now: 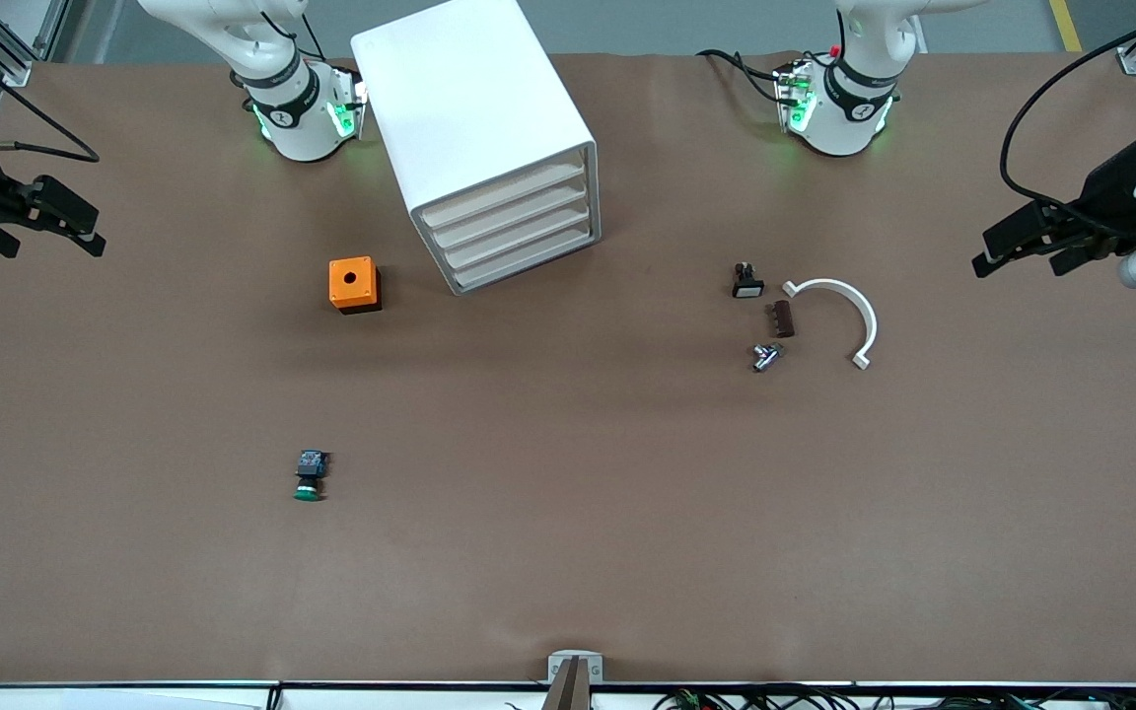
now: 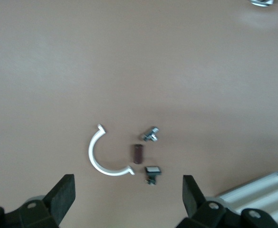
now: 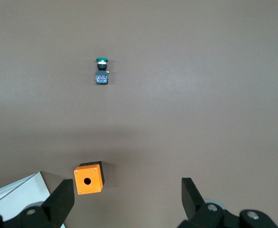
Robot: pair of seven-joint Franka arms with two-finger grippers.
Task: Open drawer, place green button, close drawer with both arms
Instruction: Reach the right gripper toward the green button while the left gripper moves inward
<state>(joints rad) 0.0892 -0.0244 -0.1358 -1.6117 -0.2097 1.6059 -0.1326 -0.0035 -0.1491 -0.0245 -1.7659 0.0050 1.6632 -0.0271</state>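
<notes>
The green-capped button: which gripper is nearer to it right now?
Right. The right gripper hangs open over the table edge at the right arm's end, where the button lies. The left gripper, also open, hangs over the left arm's end, much farther from it.
</notes>
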